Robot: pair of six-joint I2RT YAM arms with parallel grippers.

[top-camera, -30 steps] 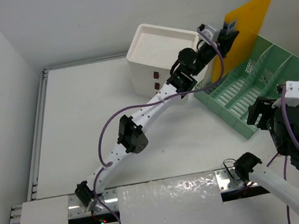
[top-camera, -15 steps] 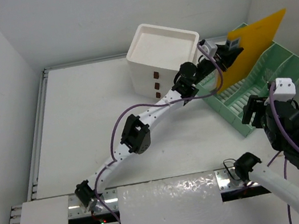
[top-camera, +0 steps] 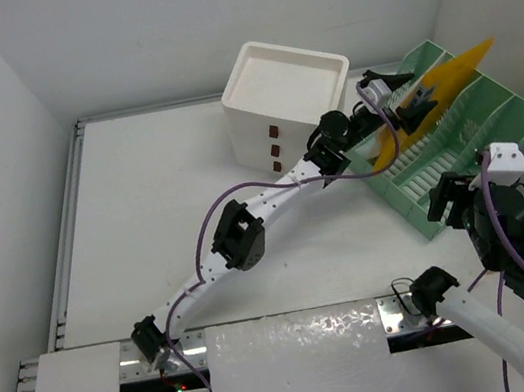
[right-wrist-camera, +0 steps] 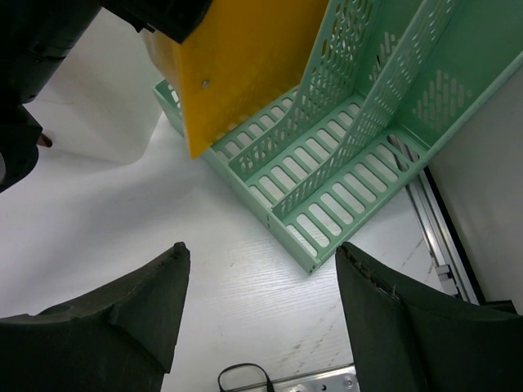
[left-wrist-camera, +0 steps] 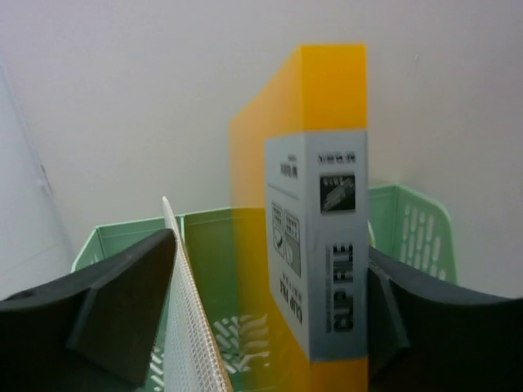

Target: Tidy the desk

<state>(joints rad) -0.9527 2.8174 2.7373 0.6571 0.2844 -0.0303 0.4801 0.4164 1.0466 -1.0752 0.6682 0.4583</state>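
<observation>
My left gripper (left-wrist-camera: 270, 245) is spread wide, orange folder (left-wrist-camera: 298, 98) loose between the jaws, since the green rack (left-wrist-camera: 409, 229) props it.

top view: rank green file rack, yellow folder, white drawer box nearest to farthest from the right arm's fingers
1. green file rack, just ahead of the right fingers
2. yellow folder, leaning in the rack, farther back
3. white drawer box, far back left

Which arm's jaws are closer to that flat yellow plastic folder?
Left. The left arm has its jaws either side of the flat yellow plastic folder in the green slotted rack; the right arm holds its jaws open by the rack's near corner, apart from it.
</observation>
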